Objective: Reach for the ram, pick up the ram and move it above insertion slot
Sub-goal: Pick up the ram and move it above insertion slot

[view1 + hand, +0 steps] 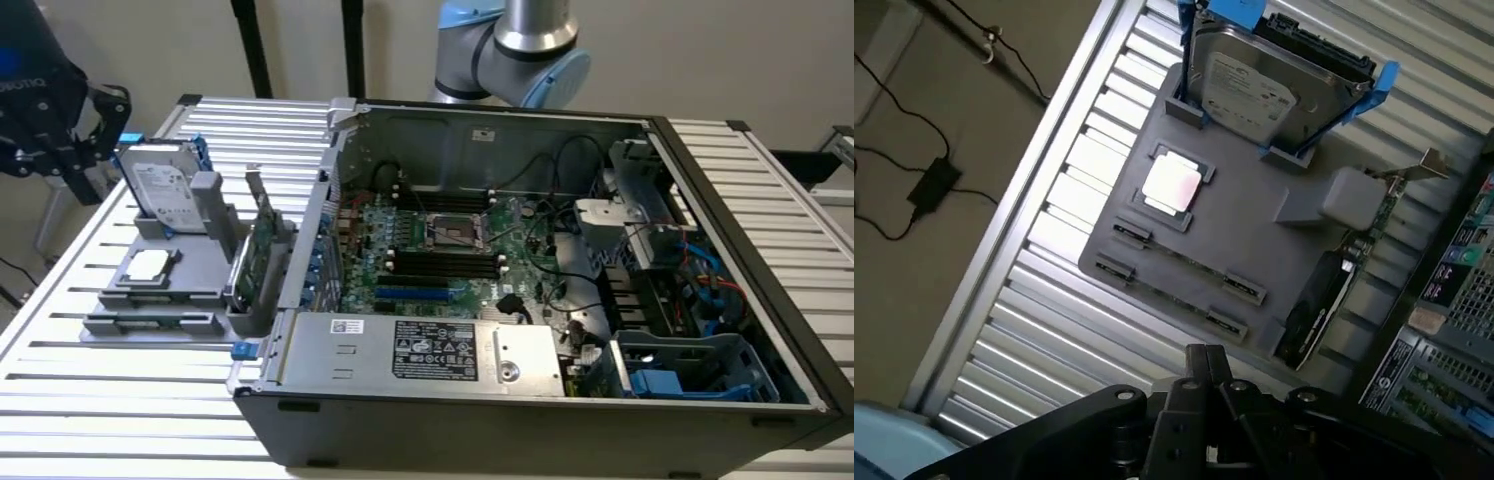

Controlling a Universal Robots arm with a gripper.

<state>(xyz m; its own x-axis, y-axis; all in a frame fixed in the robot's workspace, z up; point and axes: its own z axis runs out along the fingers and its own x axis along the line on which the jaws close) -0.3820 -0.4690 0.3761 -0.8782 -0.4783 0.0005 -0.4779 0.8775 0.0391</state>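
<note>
Ram [1169, 297]: I count two sticks, seated edge-on in the gray fixture [1254, 250] beside one hard drive [1254, 85], one processor [1172, 185] and one expansion card [1319, 300]. The gripper [1204, 358] hovers well apart from the ram, fingers pressed together, holding nothing.

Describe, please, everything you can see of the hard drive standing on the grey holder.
The hard drive is a flat silver metal box with a white printed label on its broad face, a darker back side, and blue plastic rails along two opposite edges. It stands on edge, seated in raised brackets at one end of the grey holder. The holder lies on the slatted table, to the exterior view's left of the open computer case. Only the holder touches it.
</note>
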